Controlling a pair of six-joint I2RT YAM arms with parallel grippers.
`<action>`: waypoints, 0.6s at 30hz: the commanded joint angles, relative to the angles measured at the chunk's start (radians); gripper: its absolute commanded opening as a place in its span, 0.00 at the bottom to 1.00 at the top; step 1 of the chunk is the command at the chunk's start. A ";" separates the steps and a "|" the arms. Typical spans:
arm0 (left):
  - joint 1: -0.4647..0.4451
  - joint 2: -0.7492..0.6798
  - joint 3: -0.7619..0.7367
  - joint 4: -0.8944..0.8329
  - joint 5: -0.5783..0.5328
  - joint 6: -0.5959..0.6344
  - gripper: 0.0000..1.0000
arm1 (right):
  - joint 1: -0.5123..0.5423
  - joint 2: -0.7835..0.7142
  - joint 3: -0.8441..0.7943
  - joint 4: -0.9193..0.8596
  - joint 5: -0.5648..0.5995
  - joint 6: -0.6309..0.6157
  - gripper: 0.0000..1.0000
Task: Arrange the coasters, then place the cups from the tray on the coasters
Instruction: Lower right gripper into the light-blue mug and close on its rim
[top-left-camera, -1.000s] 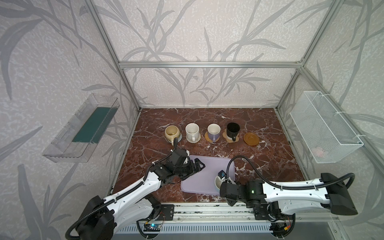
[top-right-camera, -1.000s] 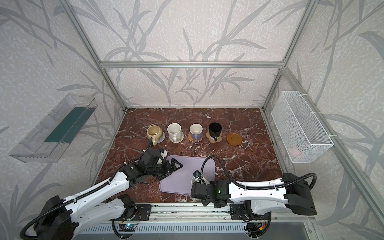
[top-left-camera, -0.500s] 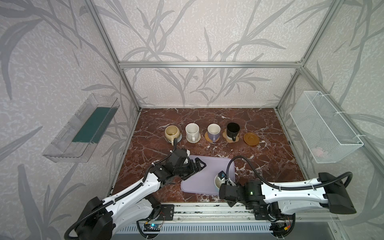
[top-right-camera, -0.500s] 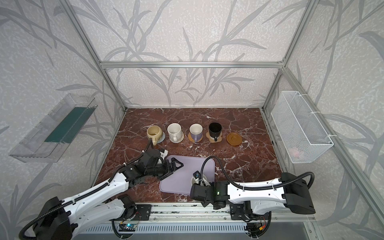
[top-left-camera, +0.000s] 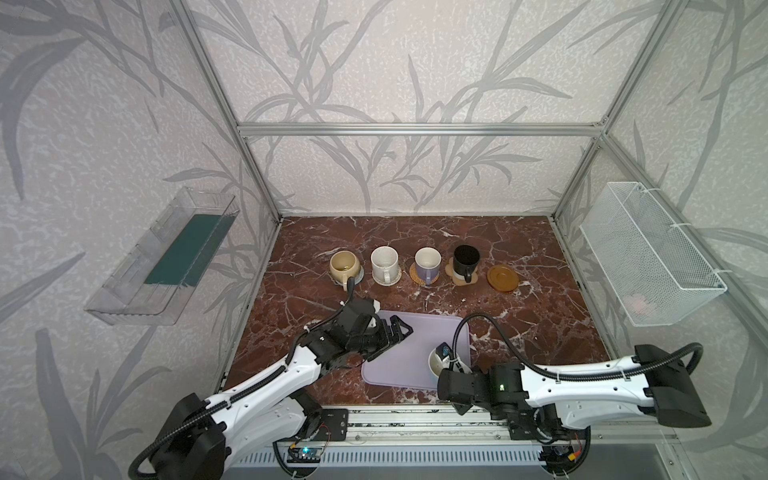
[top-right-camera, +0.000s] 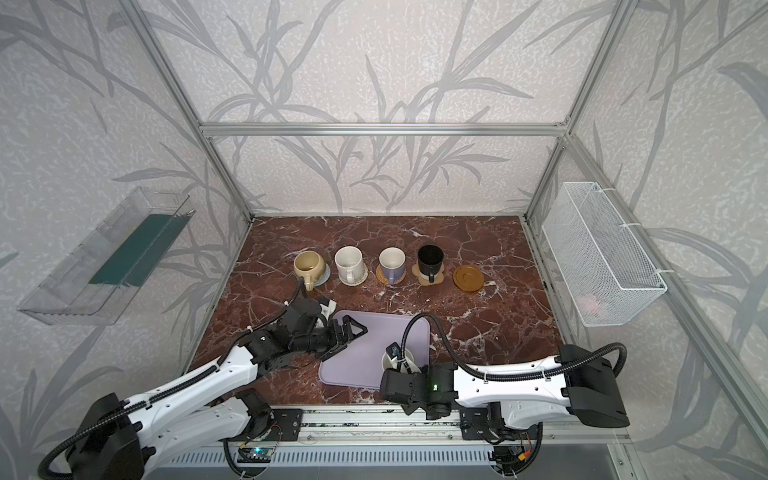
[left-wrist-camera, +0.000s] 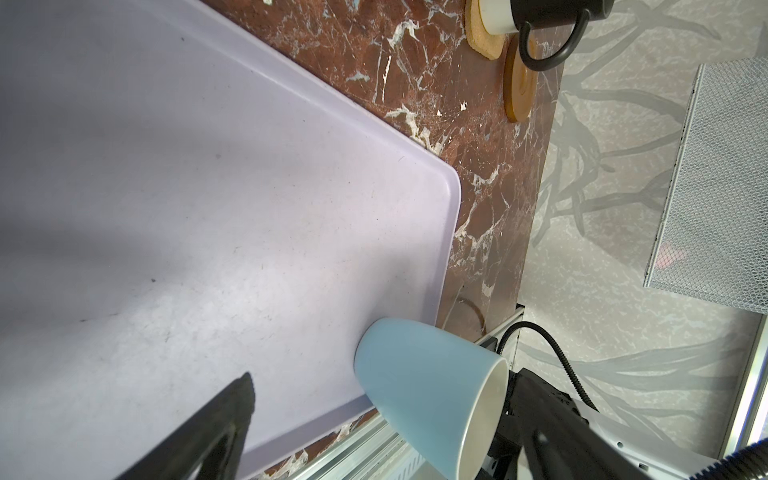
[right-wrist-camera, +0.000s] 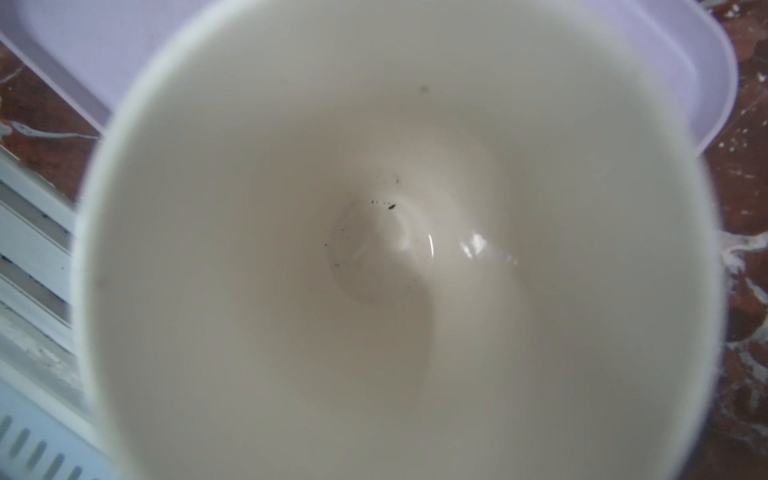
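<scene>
Blue cup (top-left-camera: 435, 365) upright (mouth up).

Red marble tabletop (top-left-camera: 519, 328): coaster row (top-left-camera: 503, 277) at back, lavender tray (top-left-camera: 415, 338) in front.

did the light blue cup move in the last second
No. In both top views the light blue cup sits at the same near right corner of the tray as before.

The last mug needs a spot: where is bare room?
Bare: the brown coaster right of the black mug; the marble behind the mug row; the marble right of the tray. Crowded: the tray's near right corner, with the blue mug and right hand.
</scene>
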 joint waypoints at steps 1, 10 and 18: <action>-0.005 -0.002 0.030 -0.006 -0.004 -0.007 0.99 | 0.010 -0.013 0.000 0.003 0.026 0.013 0.23; -0.006 -0.001 0.032 0.039 0.028 -0.012 0.99 | 0.008 -0.031 0.018 0.002 0.042 0.010 0.08; -0.007 -0.028 0.017 0.070 0.033 -0.011 0.99 | 0.008 -0.045 0.043 0.002 0.078 0.022 0.06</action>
